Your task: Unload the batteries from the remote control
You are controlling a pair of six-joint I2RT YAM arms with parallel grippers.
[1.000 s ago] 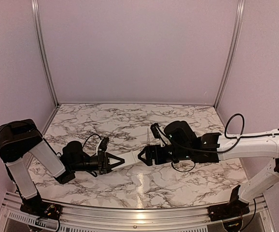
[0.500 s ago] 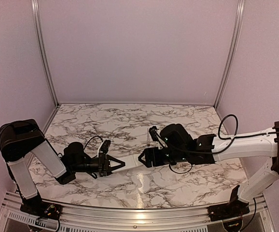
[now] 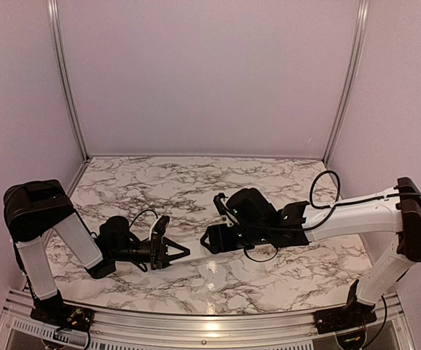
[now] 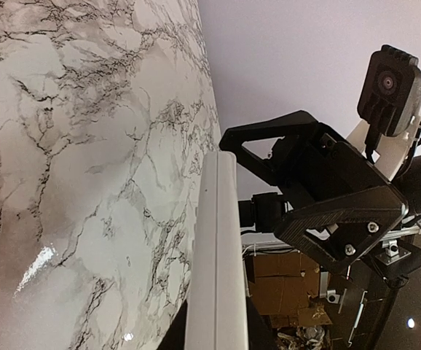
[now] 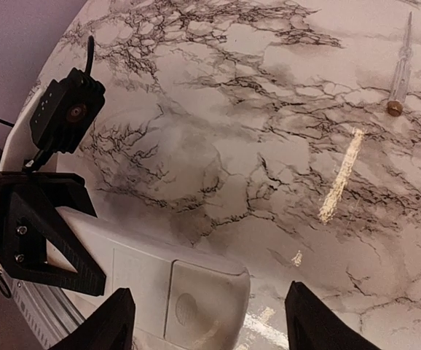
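The remote control, a slim white bar, is held level just above the marble table, and my left gripper is shut on its near end. In the top view the left gripper points right and the right gripper faces it. Only a short white stretch of the remote control shows between them. In the right wrist view the remote control's free end shows a closed cover with a round dimple. My right gripper is open, one finger on each side of that end. The batteries are hidden.
A long thin grey rod with a dark tip lies on the marble at the far right of the right wrist view. Purple walls and metal posts close in the table. A metal rail runs along the near edge.
The right gripper has moved left up to the remote's free end and its jaws have narrowed. The left gripper has sunk slightly with the remote.
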